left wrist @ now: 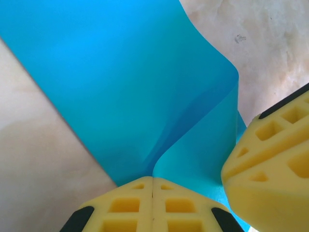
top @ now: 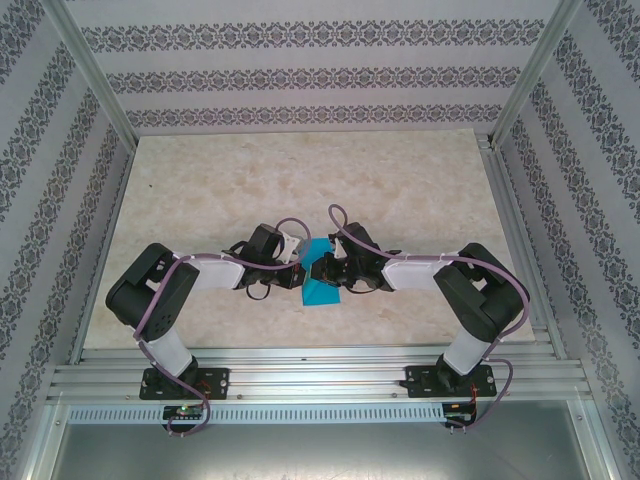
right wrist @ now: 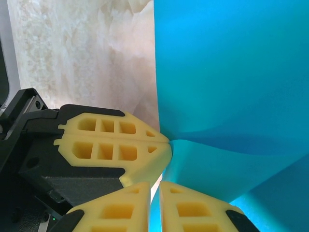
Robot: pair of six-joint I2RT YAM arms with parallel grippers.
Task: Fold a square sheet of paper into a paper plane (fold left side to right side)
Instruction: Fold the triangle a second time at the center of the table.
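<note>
Left gripper (left wrist: 152,181): in the left wrist view the two yellow fingers are pressed flat together along their whole seam. The sheet of paper (left wrist: 135,72) rises directly out of that seam, so the jaws are clamped on its edge. Right gripper (right wrist: 155,187): in the right wrist view its yellow fingers stand almost together, parted by a thin slit in which blue shows, so these jaws are not pinched on the sheet. The two grippers meet nearly tip to tip, and the left one's closed fingers (right wrist: 116,145) lie just beside the right one's tips; whether they touch cannot be told. From the grip point the paper runs away from the left jaws as a smooth cyan-blue surface, bowed into a soft valley whose shaded curve starts at the jaws. In the left wrist view, one rounded corner of an upper layer curls over just beside a right-gripper finger (left wrist: 270,159). In the top view the sheet sits near the middle of the table (top: 300,170), between the two wrists. It appears as a small blue patch partly hidden by the grippers, with its larger visible part on the near side of them. Both arms bend inward from their bases at the near edge. The table surface is pale marbled beige.
</note>
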